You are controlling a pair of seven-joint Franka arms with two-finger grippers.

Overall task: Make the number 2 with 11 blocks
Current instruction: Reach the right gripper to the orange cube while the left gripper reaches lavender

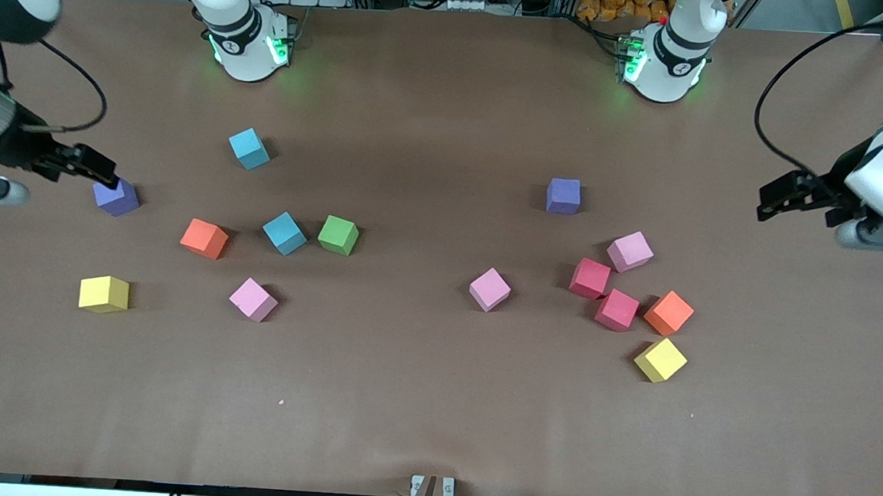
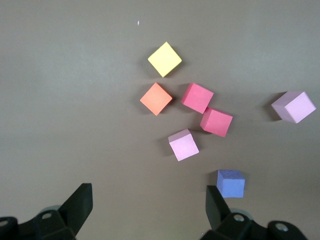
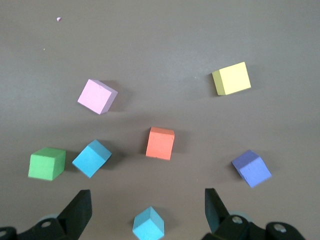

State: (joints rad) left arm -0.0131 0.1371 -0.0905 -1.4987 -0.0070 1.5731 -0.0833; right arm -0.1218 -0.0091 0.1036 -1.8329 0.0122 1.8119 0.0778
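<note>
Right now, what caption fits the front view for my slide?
Fourteen loose blocks on the table; left gripper, right gripper open.

Left gripper (image 1: 768, 200) aloft at left arm's table end, jaws wide — right gripper (image 1: 101, 170) likewise, empty.

- Brown table (image 1: 401, 399), coloured blocks (image 1: 489, 289) lying loose on it, no digit formed.
- One cluster toward the right arm's end, another toward the left arm's.
</note>
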